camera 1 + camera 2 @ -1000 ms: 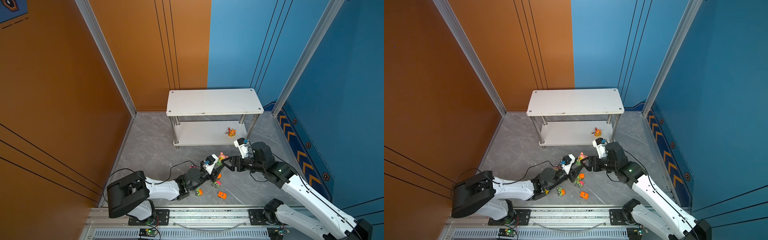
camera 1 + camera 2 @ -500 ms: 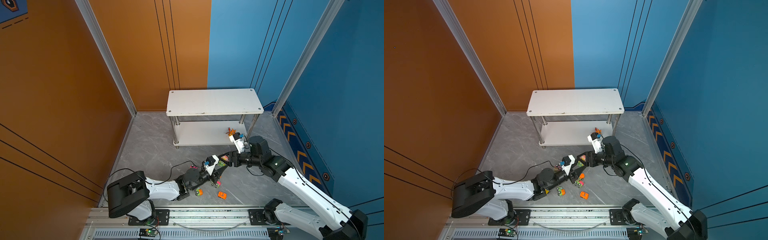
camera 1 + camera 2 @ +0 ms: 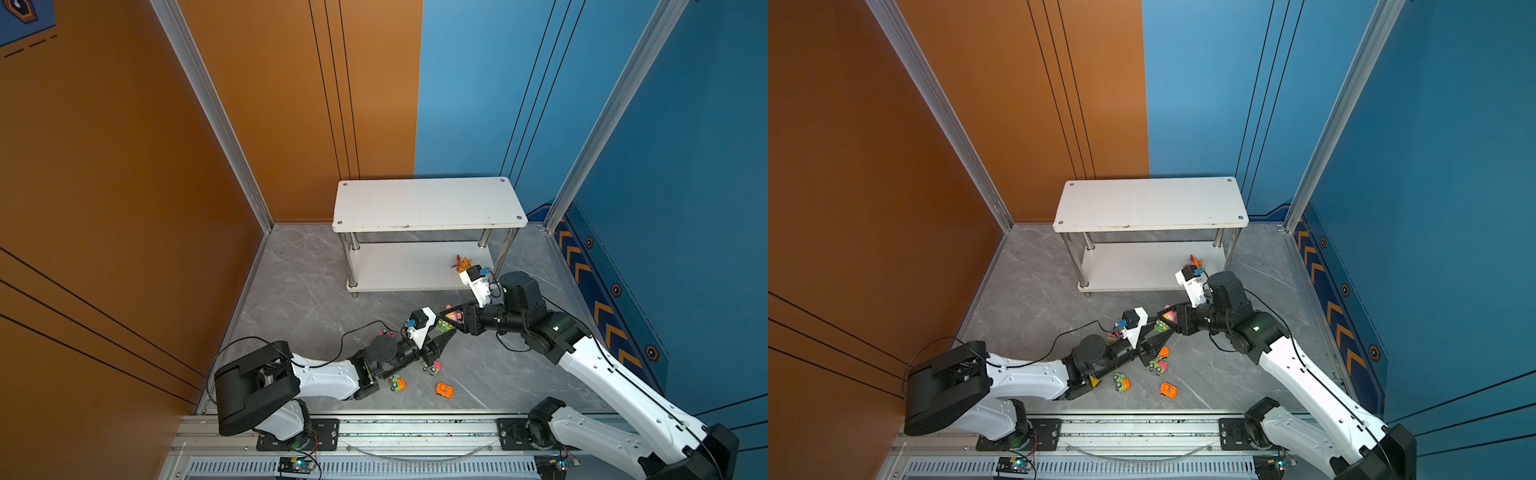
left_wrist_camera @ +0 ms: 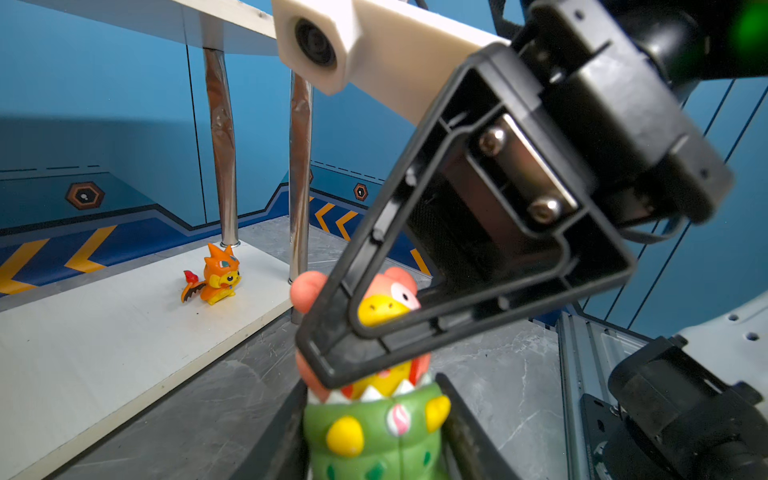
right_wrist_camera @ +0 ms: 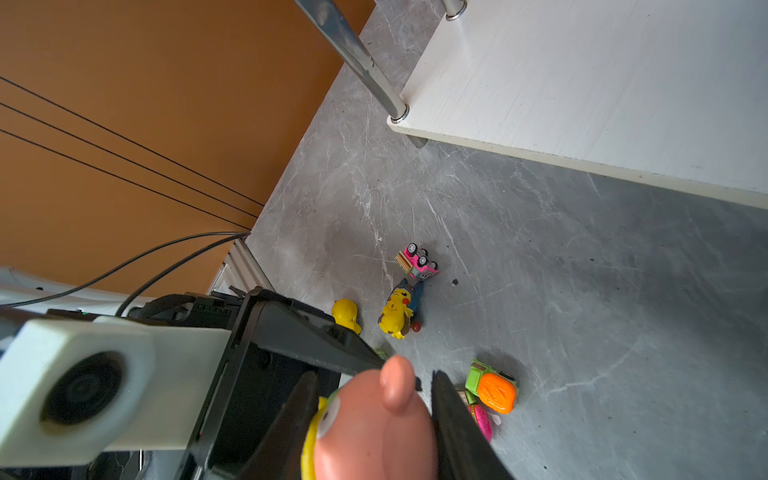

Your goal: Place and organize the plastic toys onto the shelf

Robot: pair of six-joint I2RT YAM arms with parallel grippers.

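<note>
My right gripper (image 5: 374, 376) pinches the pink head of a pink-and-green figurine (image 4: 374, 436), with a finger pressed against each side. My left gripper (image 4: 372, 411) flanks the toy's green body, part-open (gripping or merely touching, I cannot tell). The toy hangs above the floor (image 3: 299, 299), in front of the shelf (image 3: 424, 203), whose lower board carries an orange figurine (image 3: 463, 262). An orange car (image 3: 444, 390) lies on the floor near my left arm.
</note>
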